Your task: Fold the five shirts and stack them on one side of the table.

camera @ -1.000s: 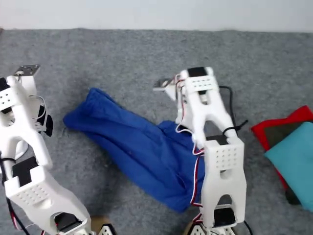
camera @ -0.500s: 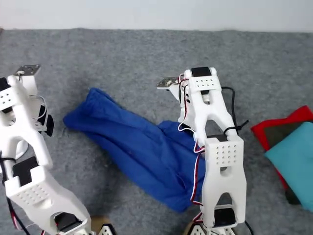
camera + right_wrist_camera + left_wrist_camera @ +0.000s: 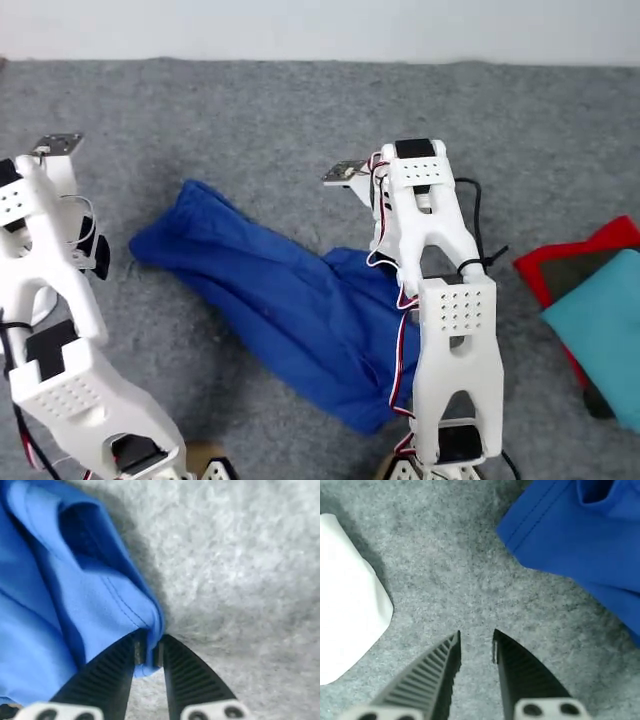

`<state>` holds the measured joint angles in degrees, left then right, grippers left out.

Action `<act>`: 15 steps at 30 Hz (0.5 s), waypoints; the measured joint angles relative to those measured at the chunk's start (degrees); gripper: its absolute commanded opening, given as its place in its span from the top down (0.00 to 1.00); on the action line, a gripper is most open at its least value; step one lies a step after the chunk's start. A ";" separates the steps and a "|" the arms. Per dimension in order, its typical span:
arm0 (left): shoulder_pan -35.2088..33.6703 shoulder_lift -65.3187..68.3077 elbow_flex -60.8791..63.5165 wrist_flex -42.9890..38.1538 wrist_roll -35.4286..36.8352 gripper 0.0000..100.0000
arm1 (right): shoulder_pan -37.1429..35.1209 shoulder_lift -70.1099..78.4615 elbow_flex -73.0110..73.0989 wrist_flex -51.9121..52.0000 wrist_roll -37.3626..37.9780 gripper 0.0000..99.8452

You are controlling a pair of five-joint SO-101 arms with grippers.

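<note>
**A:** What shows from above?
**B:** The blue shirt [image 3: 290,300] lies rumpled on the grey table [image 3: 200,100]. Your right arm stands over its right part.
**A:** Left wrist?
**B:** Your left hand [image 3: 476,640] is slightly spread and empty, with the shirt near.
**A:** Right wrist?
**B:** Your right hand [image 3: 149,647] pinches the hem. Lift slowly, or it may slip.

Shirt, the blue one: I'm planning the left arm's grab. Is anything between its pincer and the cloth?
Nothing visible. Only grey carpet lies between the left pincer and the shirt.
</note>
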<state>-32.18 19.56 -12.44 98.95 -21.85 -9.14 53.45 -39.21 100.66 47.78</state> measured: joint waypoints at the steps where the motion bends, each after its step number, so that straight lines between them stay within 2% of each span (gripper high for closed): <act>1: 0.00 0.00 0.00 0.00 0.00 0.90 | 0.00 -0.09 0.09 0.00 0.00 0.99; 9: 0.00 0.00 0.00 0.00 0.00 0.90 | -0.18 -4.13 1.85 0.00 0.00 0.99; 15: 0.00 0.00 0.00 0.00 0.00 0.90 | -0.79 -14.15 14.42 0.00 0.62 0.99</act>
<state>-32.18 19.56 -12.44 98.95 -21.85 -9.93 39.30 -24.79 100.66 48.40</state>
